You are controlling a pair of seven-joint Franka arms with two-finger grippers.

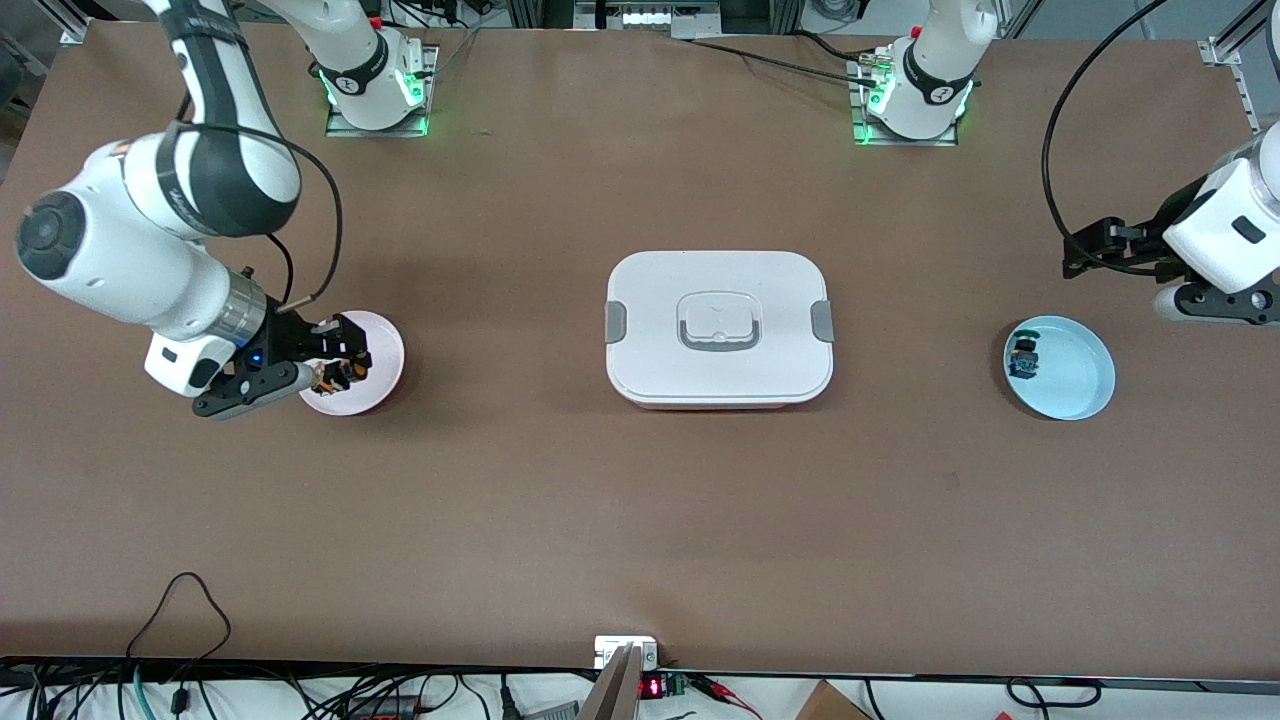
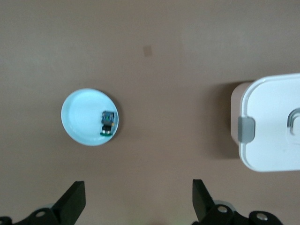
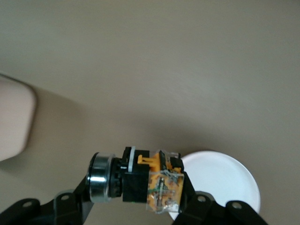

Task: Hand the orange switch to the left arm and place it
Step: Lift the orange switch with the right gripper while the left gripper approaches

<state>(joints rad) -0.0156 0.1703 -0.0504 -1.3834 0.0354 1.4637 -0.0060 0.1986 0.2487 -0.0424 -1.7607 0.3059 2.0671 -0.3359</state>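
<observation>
The right gripper (image 1: 335,375) had its fingers clamped on the orange switch (image 3: 152,183), lifted over the pink plate (image 1: 380,345). The left gripper (image 2: 136,204) waited wide open above the table near the blue plate (image 1: 1075,385). Judging by this, the carry was in hand; the next move called for routing around the box (image 1: 718,327) to a handover.

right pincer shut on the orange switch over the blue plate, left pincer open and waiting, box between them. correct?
Wrong plate. The front view shows the right pincer shut on the orange switch over the pink plate. The blue plate holds the other switch. The left pincer is open and waiting; the box sits between them.
</observation>
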